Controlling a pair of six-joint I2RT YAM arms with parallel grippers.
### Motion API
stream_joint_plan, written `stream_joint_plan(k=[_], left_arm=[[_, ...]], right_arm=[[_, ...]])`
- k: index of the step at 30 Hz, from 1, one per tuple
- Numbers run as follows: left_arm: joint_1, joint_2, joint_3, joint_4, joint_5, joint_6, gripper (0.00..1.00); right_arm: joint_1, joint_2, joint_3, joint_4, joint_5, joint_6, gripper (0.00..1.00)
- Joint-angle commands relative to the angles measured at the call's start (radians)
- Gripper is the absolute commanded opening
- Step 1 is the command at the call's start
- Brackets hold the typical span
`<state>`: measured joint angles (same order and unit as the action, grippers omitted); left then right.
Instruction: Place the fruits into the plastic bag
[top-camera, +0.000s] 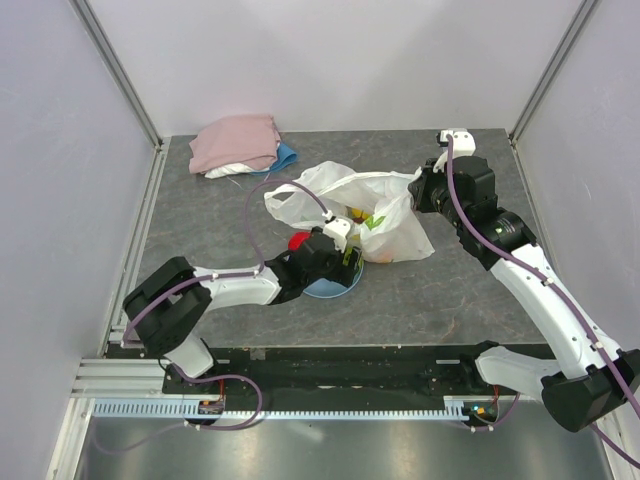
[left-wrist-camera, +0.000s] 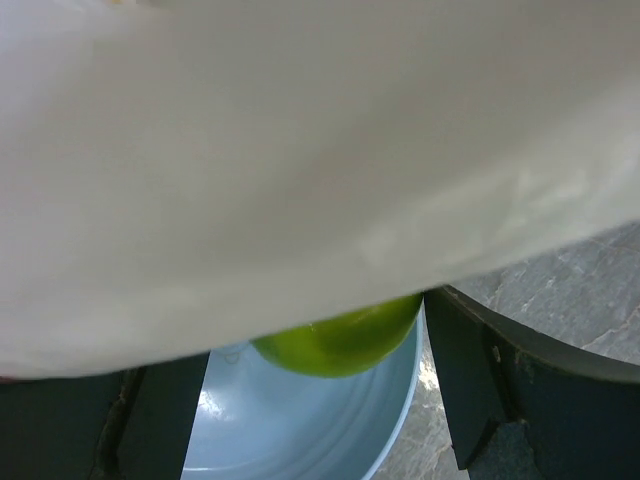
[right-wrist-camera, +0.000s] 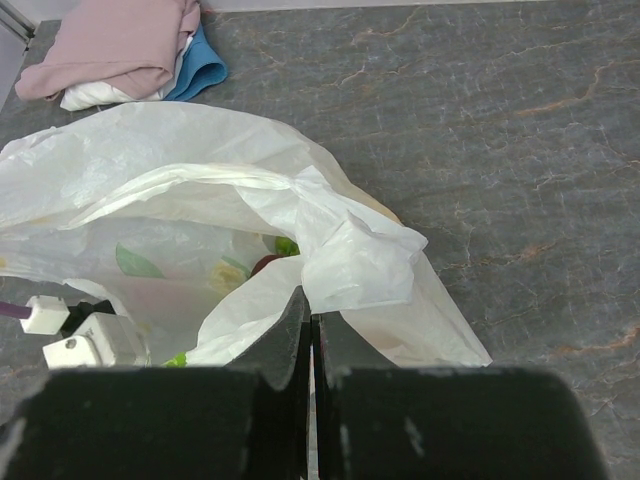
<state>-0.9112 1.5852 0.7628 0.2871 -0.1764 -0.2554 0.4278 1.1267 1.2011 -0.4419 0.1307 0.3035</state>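
Top view: fruits (top-camera: 355, 214) are being seen inside the plastic bag (top-camera: 385, 215), but a red apple (top-camera: 298, 242) is sitting out beside the blue plate (top-camera: 322, 291), so it's being judged partway done. The left gripper (top-camera: 345, 258) is being stretched low over the plate. The right gripper (top-camera: 420, 190) is being held at the bag's right edge.

Left wrist: jaws are being held wide around a green fruit (left-wrist-camera: 340, 340), not touching it.

Right wrist: jaws are closed, pinching bag film.
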Motion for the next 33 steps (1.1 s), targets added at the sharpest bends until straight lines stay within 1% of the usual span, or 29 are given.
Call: stream_joint_plan(k=[1, 4, 8, 11, 15, 18, 22, 25, 33], left_arm=[[-0.028, 0.050, 0.047, 0.029, -0.066, 0.057, 0.89], [-0.043, 0.058, 0.052, 0.029, -0.103, 0.074, 0.89], [-0.046, 0.068, 0.055, 0.029, -0.097, 0.070, 0.89], [-0.048, 0.065, 0.052, 0.030, -0.098, 0.068, 0.86], [-0.048, 0.065, 0.047, 0.032, -0.092, 0.067, 0.75], [-0.049, 0.053, 0.040, 0.032, -0.087, 0.059, 0.70], [-0.051, -0.025, 0.012, 0.049, -0.061, 0.048, 0.67], [-0.049, -0.074, -0.031, 0.099, -0.002, 0.059, 0.67], [-0.049, -0.243, -0.132, 0.107, 0.104, 0.070, 0.66]], right_arm=[[-0.004, -0.008, -0.003, 0.011, 0.006, 0.002, 0.00], [-0.006, -0.008, -0.003, 0.011, 0.007, 0.000, 0.00], [-0.003, -0.008, -0.005, 0.011, 0.006, 0.002, 0.00], [-0.003, -0.010, -0.006, 0.012, 0.007, 0.002, 0.00], [-0.004, -0.011, -0.008, 0.012, 0.009, 0.003, 0.00], [-0.003, -0.015, -0.009, 0.011, 0.009, 0.002, 0.00], [-0.003, -0.018, -0.009, 0.009, 0.012, 0.003, 0.00], [-0.004, -0.016, -0.009, 0.011, 0.012, 0.003, 0.00], [-0.004, -0.022, -0.009, 0.011, 0.012, 0.006, 0.00]])
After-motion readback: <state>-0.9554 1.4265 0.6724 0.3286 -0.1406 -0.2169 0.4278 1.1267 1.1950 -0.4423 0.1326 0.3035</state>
